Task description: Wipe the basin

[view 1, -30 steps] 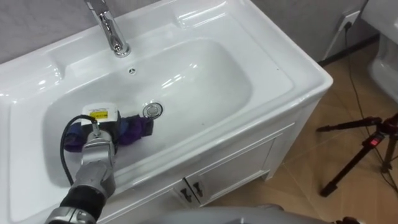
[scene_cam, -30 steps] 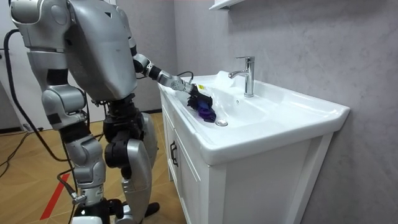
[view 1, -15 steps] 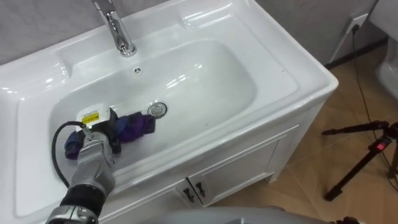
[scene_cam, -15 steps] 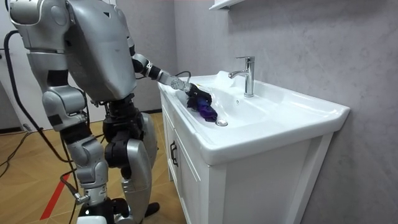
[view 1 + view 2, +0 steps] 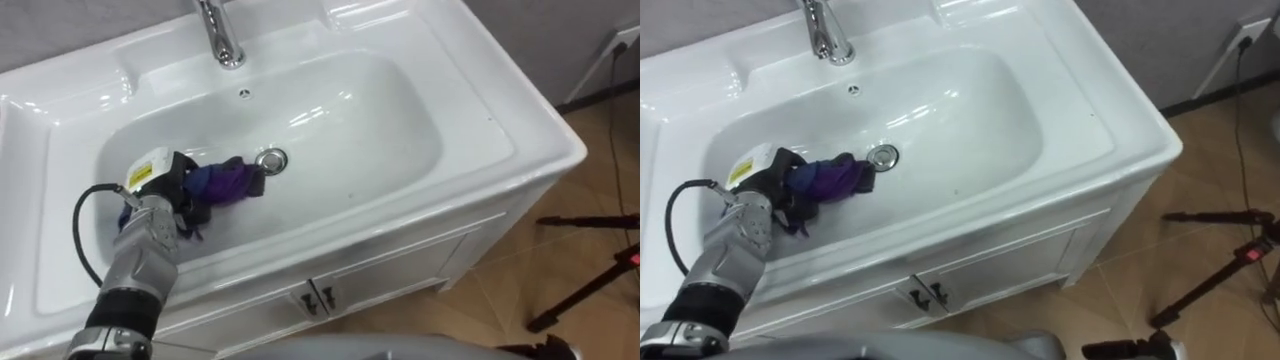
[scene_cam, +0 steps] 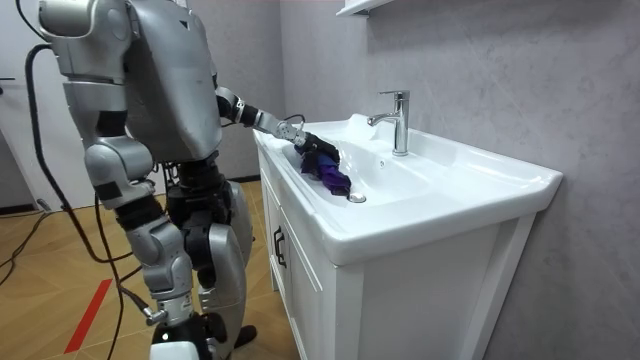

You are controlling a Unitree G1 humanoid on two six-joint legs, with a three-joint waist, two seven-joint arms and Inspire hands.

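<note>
Basin (image 5: 400,130): a glossy white ceramic bowl shaped as a rounded rectangle, its long axis running across the robot's front, with a chrome faucet (image 5: 222,35) at its back rim and a round metal drain (image 5: 271,159) in the bottom. Down in its left half, the left hand (image 5: 168,192) has its dark fingers curled round a crumpled purple cloth (image 5: 225,182). The cloth lies on the bowl's floor and stretches rightward from the hand, ending just beside the drain.
</note>
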